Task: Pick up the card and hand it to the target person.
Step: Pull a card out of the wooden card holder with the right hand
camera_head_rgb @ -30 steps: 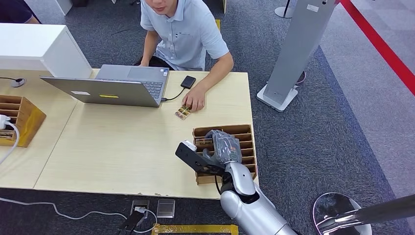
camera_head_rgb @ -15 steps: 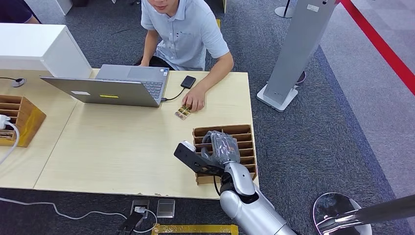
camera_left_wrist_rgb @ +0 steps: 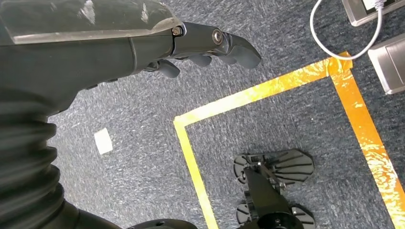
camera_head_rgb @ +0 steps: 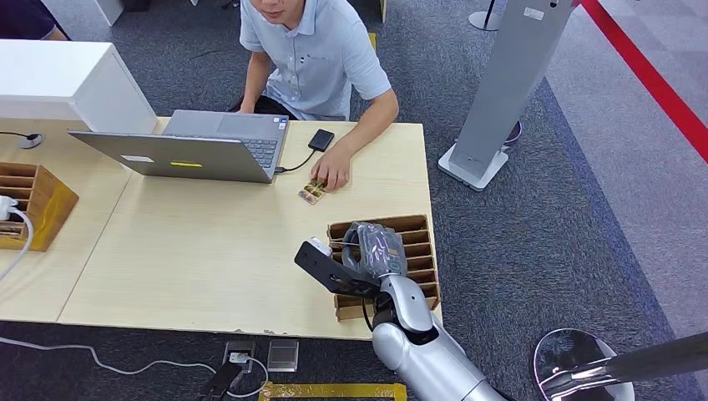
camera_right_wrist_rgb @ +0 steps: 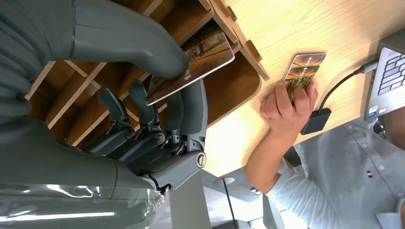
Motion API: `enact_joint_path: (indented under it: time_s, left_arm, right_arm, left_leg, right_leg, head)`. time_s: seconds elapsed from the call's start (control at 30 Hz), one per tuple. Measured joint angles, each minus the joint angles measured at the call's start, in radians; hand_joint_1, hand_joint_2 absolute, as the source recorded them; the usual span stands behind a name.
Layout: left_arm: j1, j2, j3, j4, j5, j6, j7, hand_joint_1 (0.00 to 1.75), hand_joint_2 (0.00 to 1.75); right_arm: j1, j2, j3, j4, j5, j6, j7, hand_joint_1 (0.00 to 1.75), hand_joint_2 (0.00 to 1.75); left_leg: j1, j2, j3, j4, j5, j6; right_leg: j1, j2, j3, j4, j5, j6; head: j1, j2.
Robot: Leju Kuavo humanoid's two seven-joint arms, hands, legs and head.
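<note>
Two hands, two cards, one desk

Left hand (camera_left_wrist_rgb: 200, 52): hangs over grey carpet marked with yellow floor tape (camera_left_wrist_rgb: 267, 88); fingers loosely curled and apart, holding nothing.

Wooden rack (camera_head_rgb: 25, 205): slotted, at the desk's far left edge, with a white cable (camera_head_rgb: 17, 242) draped across it.

Desk (camera_head_rgb: 209, 242): pale wood top.

Laptop (camera_head_rgb: 196, 146): grey, open, at the desk's far side; a cable runs from it to a small black device (camera_head_rgb: 321, 139).

Person (camera_head_rgb: 313, 54): seated behind the desk in a light blue shirt; one hand (camera_head_rgb: 332, 171) rests on the desk, fingertips on a second card (camera_head_rgb: 312, 192) lying flat beside the laptop cable.

Right hand (camera_head_rgb: 376, 251): reaches in over the desk's near right corner, silver forearm below it, poised above the card holder (camera_head_rgb: 417, 242). Thumb presses on the upper face of the card (camera_right_wrist_rgb: 191, 59), fingers (camera_right_wrist_rgb: 188, 112) support it from beneath; a pinch grip.

Card: thin rectangle, white edge, printed face in brown and amber tones resembling a landscape; held tilted just over the holder's slots, one end still near a divider. Whether it touches the holder cannot be told.

Card holder: brown wooden tray with parallel dividers, at the desk's right edge.

Grey floor stand (camera_head_rgb: 501, 92): on the carpet right of the desk.
</note>
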Motion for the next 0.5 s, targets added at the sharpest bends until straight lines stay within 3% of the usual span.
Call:
enact_joint_path:
  time_s: [0.5]
  left_arm:
    - [0.002, -0.001, 0.000, 0.000, 0.001, 0.011, 0.000, 0.00, 1.75]
  right_arm:
    - [-0.004, 0.002, 0.000, 0.009, -0.007, -0.026, -0.005, 1.43, 1.75]
  left_leg:
    - [0.000, 0.000, 0.000, 0.000, 0.000, 0.000]
  right_leg:
    - [0.000, 0.000, 0.000, 0.000, 0.000, 0.000]
  head:
    - [0.000, 0.000]
